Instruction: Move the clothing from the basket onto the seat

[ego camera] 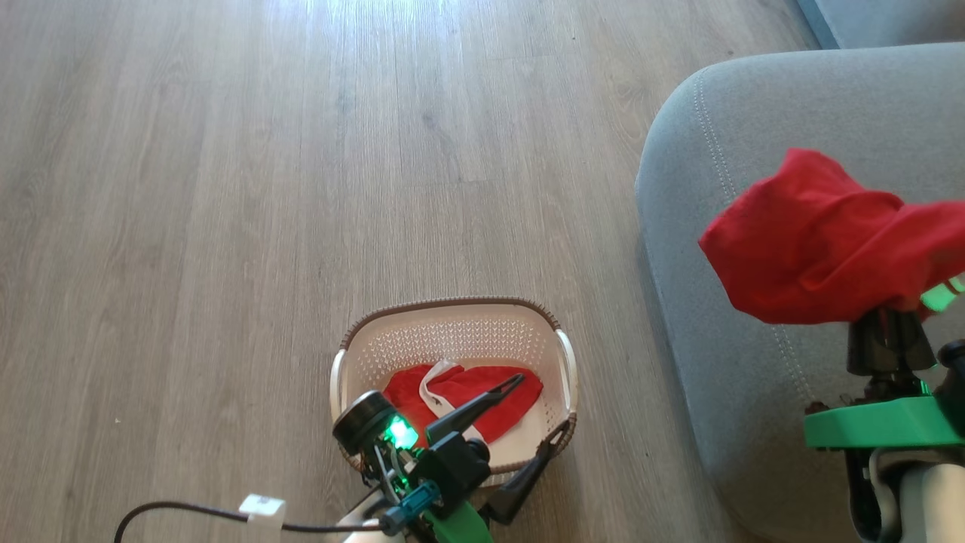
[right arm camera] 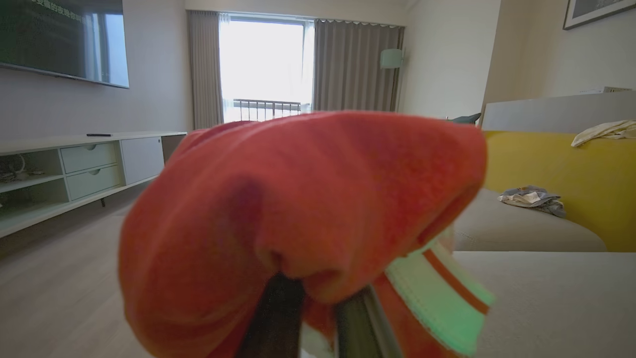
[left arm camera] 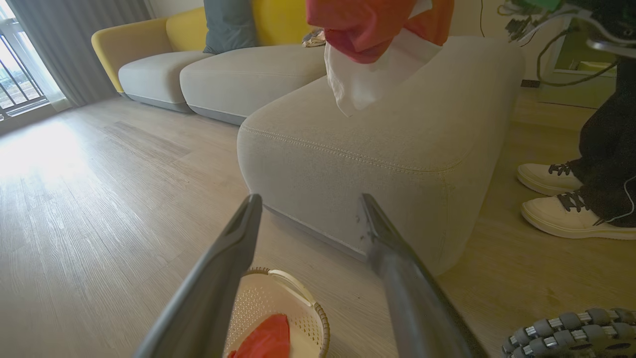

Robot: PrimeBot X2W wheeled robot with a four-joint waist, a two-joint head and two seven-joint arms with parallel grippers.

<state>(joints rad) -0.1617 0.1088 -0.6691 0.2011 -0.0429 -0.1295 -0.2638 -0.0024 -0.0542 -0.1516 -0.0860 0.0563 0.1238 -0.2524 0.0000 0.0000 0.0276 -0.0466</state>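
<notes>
Notably, the left wrist view catches pale shoes (left arm camera: 566, 219) near the seat (left arm camera: 397, 149).

The basket (ego camera: 452, 332) stands on the floor (ego camera: 226, 188) at the lower centre of the head view. The seat (ego camera: 791, 113) lies to its right, apart from it. A first garment (ego camera: 467, 392) lies in the basket, below the left tool (ego camera: 543, 402). A second garment (ego camera: 822, 241) hangs above the seat at the frame's right edge, draped over the right tool (right arm camera: 318, 323).

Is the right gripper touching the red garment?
Touching: right wrist view shows the right gripper pinching the soft bright red garment with white band, fabric draped over its tips.
</notes>
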